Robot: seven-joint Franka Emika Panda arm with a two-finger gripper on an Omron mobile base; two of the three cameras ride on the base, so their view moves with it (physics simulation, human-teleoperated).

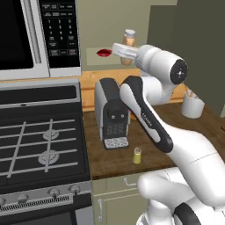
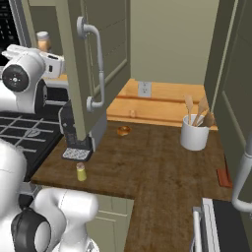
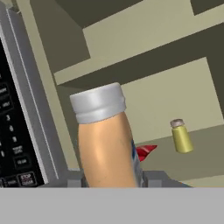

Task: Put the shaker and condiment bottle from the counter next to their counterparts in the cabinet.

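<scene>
A: Left base view?
B: The gripper (image 1: 124, 51), upper middle, is clenched on the bottle (image 1: 128, 45) beside the red item (image 1: 104, 52). One shaker (image 1: 137, 155) stands on the counter (image 1: 176, 118), lower middle.

A: Right base view?
B: Bottle (image 2: 44, 41) upper left, behind the cabinet (image 2: 93, 59) door; shaker (image 2: 81, 172) lower left.

A: Hand view?
B: Bottle (image 3: 107, 140) at centre; second shaker (image 3: 181, 136) right, on the shelf.

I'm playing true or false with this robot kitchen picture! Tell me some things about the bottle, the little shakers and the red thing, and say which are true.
1. The gripper holds the slim tan-orange bottle with a whitish cap. True.
2. A small yellow-green shaker with a grey top stands on the dark brown wooden counter. True.
3. The small red lumpy item lies on the black gas stove. False: it lies on the cabinet shelf.
4. The cabinet holds no shaker. False: an identical second shaker stands there.
</scene>
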